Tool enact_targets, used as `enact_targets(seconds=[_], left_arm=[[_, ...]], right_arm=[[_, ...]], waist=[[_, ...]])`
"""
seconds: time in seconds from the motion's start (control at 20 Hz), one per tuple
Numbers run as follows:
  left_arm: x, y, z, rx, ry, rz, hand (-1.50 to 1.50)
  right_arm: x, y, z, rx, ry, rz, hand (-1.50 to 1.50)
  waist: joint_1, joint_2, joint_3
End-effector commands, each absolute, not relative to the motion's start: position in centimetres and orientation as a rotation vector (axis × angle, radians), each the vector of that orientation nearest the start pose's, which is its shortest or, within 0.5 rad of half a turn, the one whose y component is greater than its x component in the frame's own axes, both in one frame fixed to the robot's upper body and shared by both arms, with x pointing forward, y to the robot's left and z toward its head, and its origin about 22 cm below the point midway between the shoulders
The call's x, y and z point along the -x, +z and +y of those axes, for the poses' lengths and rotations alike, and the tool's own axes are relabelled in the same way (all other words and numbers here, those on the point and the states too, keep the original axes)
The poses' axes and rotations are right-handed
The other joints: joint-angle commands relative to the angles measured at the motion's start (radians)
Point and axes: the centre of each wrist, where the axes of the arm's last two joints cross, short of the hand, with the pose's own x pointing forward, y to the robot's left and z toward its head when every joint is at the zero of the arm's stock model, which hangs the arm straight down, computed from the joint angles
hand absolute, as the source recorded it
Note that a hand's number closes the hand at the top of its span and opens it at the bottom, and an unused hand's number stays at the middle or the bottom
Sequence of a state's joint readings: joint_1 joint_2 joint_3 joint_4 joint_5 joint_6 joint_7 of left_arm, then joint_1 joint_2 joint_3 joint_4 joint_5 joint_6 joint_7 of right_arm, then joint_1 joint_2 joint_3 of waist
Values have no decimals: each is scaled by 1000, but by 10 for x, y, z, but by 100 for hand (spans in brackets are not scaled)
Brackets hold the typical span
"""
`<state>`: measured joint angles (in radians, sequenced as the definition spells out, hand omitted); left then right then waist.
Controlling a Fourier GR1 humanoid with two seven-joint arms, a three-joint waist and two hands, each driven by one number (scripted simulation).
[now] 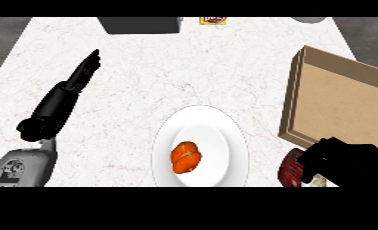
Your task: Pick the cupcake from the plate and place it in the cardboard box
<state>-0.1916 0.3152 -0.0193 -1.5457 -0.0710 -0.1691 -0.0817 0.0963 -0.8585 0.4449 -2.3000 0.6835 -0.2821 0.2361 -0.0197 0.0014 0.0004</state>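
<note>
counter [184, 69]: pale marble, smooth | plate [221, 124]: white, glossy | box [332, 99]: matt brown cardbd

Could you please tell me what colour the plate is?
The plate is white, clearest in the head view.

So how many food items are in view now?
2. An orange food item on the white plate, and a dark red item, likely the cupcake, held in the right hand below the cardboard box, partly hidden.

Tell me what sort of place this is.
Probably a kitchen counter. A white marbled countertop fills the view. On it sits a white plate holding an orange food item, and an open cardboard box lies at the right.
</note>
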Motion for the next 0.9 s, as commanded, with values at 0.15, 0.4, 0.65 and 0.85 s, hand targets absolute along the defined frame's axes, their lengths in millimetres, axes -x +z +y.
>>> enact_targets(seconds=[0.15, 0.4, 0.65, 0.85], left_arm=[[-283, 60, 254, -105, -531, -1754, 0], [-289, 66, 266, -89, -550, -1745, 0], [-292, 67, 253, -92, -552, -1757, 0], [-292, 66, 266, -93, -554, -1754, 0]], right_arm=[[-199, 191, -286, 842, 809, -1869, 150], [-233, 198, -355, 973, 869, -1749, 150], [-255, 192, -394, 942, 1045, -1526, 150], [-263, 169, -427, 836, 1155, -1340, 150]], waist=[[24, 2, 1], [23, 2, 1], [39, 4, 0], [50, 8, 1]])
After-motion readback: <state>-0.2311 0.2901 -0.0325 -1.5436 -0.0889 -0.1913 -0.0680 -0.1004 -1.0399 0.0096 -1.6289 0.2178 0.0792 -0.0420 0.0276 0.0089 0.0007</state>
